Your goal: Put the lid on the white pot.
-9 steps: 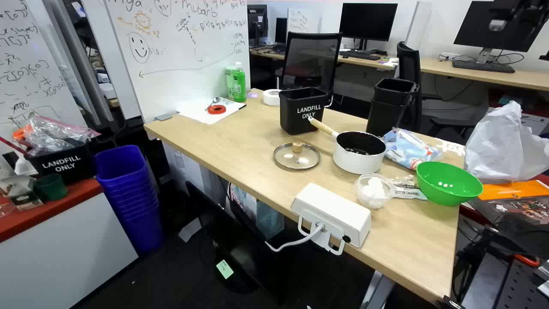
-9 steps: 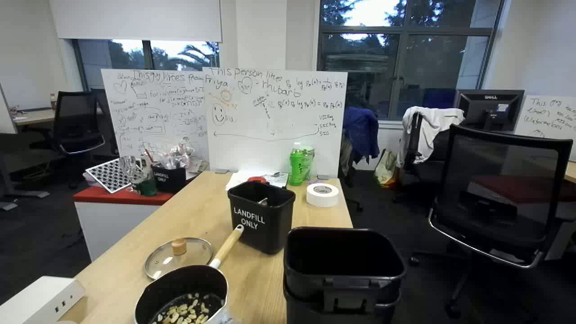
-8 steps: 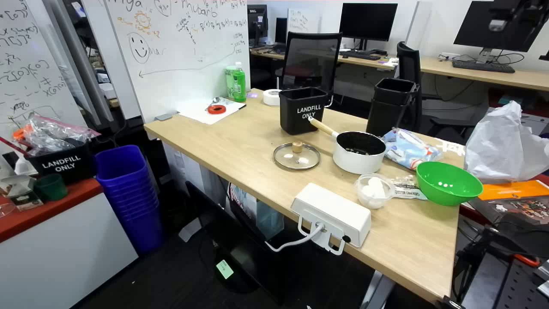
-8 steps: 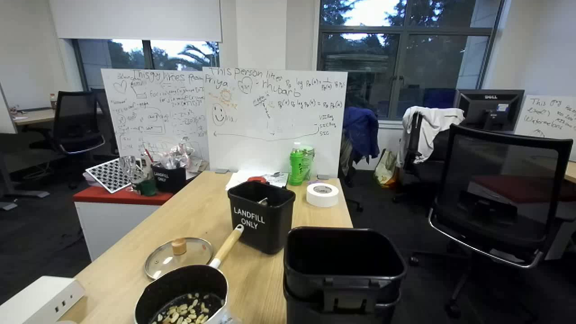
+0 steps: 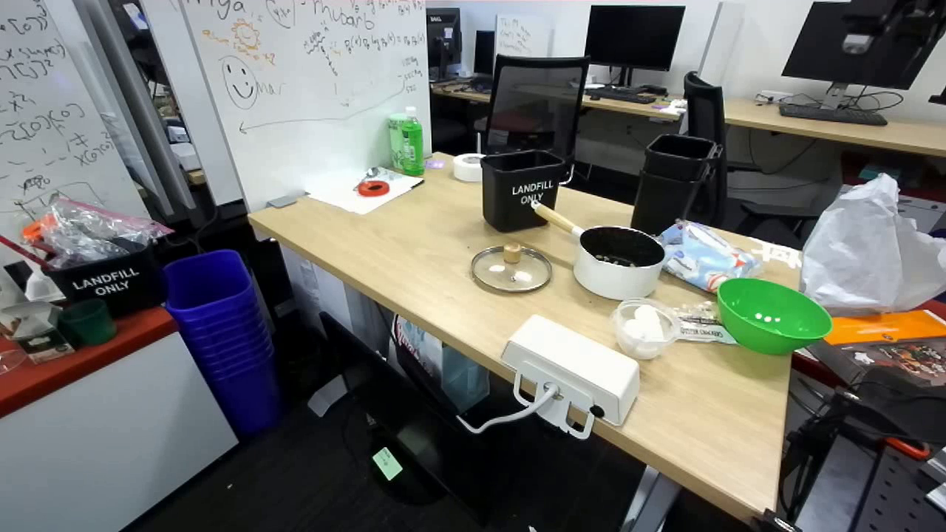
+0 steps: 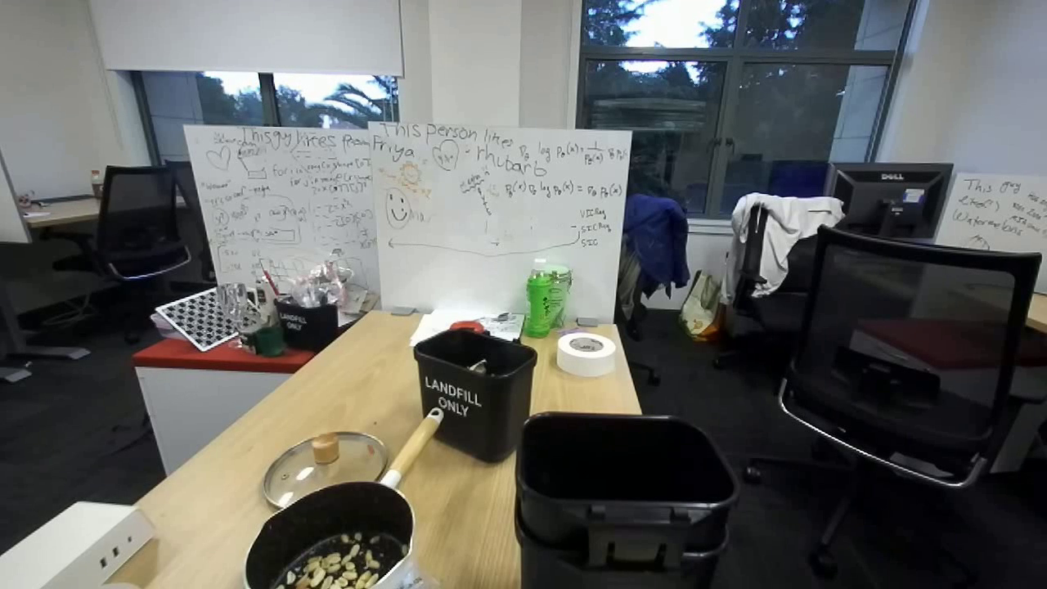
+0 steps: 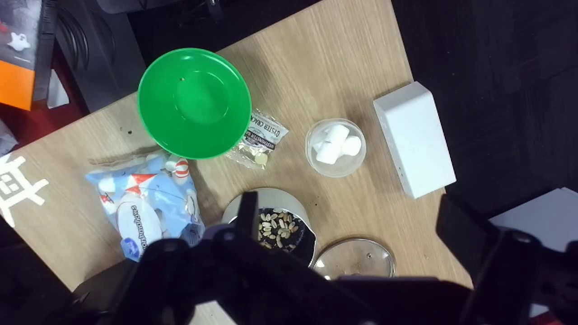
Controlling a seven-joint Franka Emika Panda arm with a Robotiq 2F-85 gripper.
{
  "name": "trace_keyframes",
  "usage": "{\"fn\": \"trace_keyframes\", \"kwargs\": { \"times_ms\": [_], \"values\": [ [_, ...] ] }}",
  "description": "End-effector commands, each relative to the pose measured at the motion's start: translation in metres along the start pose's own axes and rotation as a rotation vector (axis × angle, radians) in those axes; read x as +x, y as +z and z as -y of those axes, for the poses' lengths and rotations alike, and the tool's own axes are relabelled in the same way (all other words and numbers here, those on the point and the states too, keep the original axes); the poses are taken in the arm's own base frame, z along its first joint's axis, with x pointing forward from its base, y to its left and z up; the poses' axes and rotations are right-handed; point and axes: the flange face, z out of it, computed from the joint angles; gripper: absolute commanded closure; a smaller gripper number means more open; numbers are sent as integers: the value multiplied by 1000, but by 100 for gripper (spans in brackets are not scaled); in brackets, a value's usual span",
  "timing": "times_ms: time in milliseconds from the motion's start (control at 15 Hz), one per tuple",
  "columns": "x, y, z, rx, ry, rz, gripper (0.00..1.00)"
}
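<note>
At most a slight shift can be made out since the earlier frame, in a dark blur taken to be the arm (image 5: 883, 26); nothing on the table (image 5: 414, 229) has been moved, so the lidding is judged to be not yet begun. The gripper (image 7: 347, 201) is seen with its fingers (image 7: 460, 234) spread wide and nothing held between them. The glass lid (image 5: 510, 272) lies flat just beside the uncovered white saucepan (image 5: 619, 276), nearer the long edge where the white power box (image 5: 573, 362) is mounted. "LANDFILL ONLY" is printed on the black bin (image 5: 521, 192) toward the opposite long edge, "OYSTER CRACK" and "WESTMINSTER" can be read on the cracker packet (image 7: 261, 139) beside the green bowl (image 7: 195, 104) at the near short edge, "DELL" is shown on a monitor (image 6: 887, 204) beyond the table, and "rhubarb" is handwritten on the whiteboard (image 6: 501, 214) at the far short edge.
</note>
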Motion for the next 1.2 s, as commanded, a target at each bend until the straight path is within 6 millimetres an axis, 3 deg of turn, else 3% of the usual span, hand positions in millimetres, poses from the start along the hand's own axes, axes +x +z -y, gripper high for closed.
{"fn": "trace_keyframes", "kwargs": {
  "times_ms": [0, 333, 733, 800, 933, 1133],
  "values": [
    [6, 7, 10, 6, -19, 31, 0],
    [30, 34, 47, 42, -40, 93, 0],
    [88, 66, 78, 127, 88, 157, 0],
    [71, 64, 74, 108, 31, 128, 0],
    [85, 69, 77, 114, 65, 145, 0],
    [87, 68, 77, 115, 74, 145, 0]
  ]
}}
